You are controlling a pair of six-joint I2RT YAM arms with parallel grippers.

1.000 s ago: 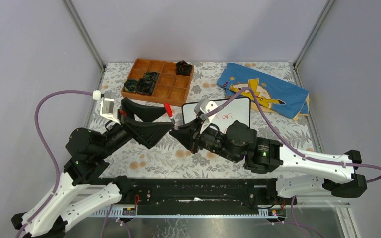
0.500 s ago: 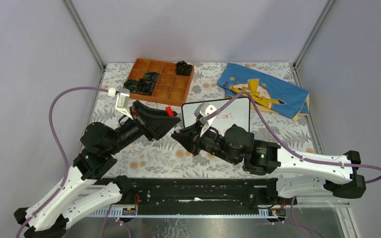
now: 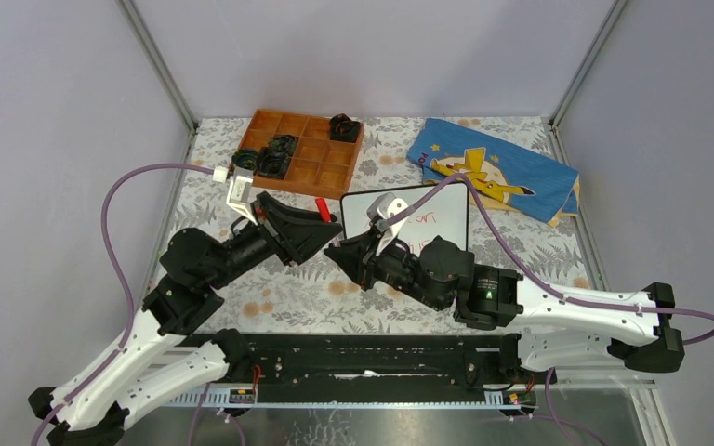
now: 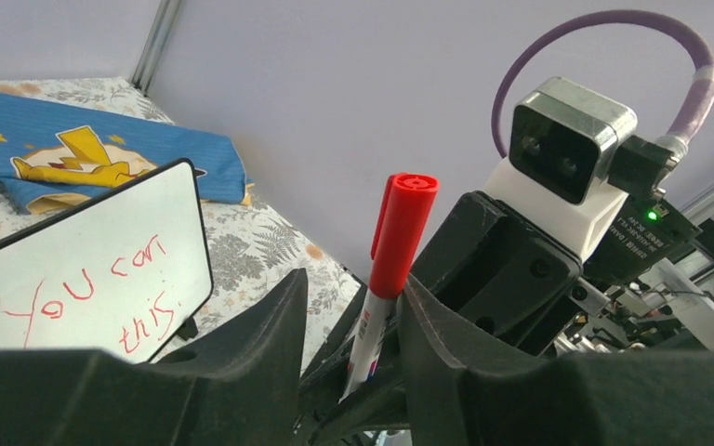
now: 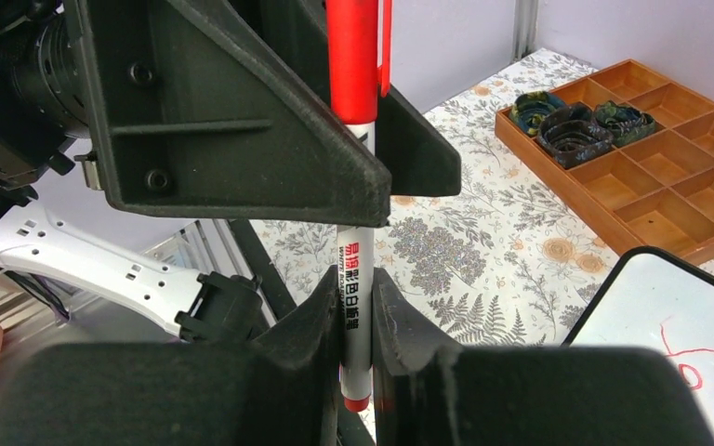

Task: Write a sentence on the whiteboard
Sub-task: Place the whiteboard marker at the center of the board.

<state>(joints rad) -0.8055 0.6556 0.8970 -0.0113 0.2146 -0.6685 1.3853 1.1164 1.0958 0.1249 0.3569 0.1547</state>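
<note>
Near the middle of the floral table, the left gripper has swung in from the left. Its jaws have narrowed from wide apart to about halfway around the cap of the red marker. They are still closing, so it does not yet pinch the marker. The right gripper stays pressed on the marker's white barrel, holding it upright between the two arms. Just beyond them, right of centre, the whiteboard stands propped, and the sentence already shows "You can" over "this" in red. With the words down and the cap on, this looks like a handover or stowing rather than more writing. At the far left sits the wooden compartment tray; at the far right lies the blue cloth.
</note>
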